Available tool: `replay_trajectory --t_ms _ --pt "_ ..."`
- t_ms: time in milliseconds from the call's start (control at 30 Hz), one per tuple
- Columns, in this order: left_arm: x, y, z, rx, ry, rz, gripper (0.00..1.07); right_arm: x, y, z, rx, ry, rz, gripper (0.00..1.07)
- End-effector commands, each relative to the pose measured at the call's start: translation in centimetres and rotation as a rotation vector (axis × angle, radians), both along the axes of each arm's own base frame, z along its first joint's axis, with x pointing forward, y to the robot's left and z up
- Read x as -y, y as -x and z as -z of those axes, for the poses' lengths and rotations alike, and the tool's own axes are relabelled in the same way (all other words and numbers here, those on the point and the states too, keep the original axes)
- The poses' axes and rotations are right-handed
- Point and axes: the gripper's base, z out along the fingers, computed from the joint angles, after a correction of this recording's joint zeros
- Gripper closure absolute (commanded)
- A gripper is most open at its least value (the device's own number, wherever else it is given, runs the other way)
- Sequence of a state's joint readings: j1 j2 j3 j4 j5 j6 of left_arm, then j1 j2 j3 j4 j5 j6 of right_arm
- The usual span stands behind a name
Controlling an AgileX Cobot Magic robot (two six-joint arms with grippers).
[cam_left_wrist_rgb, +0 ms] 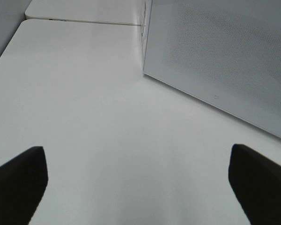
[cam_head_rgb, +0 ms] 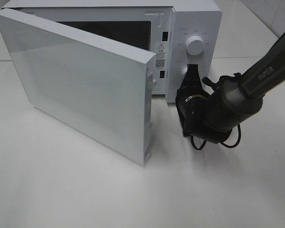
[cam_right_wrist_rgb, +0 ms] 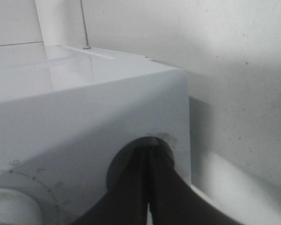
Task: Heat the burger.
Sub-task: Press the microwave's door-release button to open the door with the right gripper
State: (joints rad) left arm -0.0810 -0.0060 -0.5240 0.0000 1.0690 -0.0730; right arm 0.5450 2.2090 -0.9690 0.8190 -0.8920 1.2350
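- Step in hand, as I judge it: pressing the lower button (cam_head_rgb: 183, 72) on the microwave (cam_head_rgb: 194, 16) to open the door. The right fingers (cam_head_rgb: 192, 81) are pressed together with their tips against that button; they hold nothing.
- The upper knob (cam_head_rgb: 195, 45) is untouched.
- The door (cam_head_rgb: 76, 80) stands partly open, swung out over the surface (cam_head_rgb: 85, 190).
- The cavity (cam_head_rgb: 109, 31) shows only as a dark strip above the door, so its contents cannot be told.
- The burger is in no view; whether it is inside the microwave cannot be told.
- The left fingers (cam_left_wrist_rgb: 18, 180) are spread wide and empty, low over the bare surface beside the door.
- Next move, probably: swing the door further open so the cavity can be reached. That calls for the free left arm to move the door outward without shifting the microwave.
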Motion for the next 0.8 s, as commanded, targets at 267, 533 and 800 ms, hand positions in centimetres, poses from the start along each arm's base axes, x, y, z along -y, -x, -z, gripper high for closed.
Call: replay_trajectory --t_ms 267,533,800 --pt "0.0 0.2 0.0 0.018 0.003 -0.005 0.09 0.3 -3.6 -5.5 0.394 0.042 0.021 1.07" --pt "0.0 0.2 0.0 0.018 0.003 -0.005 0.09 -0.8 -2.8 -5.5 0.347 0.03 -0.03 1.07" --pt "0.0 0.2 0.0 0.018 0.003 -0.005 0.09 -1.6 -0.6 -5.1 0.242 0.01 -0.06 1.07"
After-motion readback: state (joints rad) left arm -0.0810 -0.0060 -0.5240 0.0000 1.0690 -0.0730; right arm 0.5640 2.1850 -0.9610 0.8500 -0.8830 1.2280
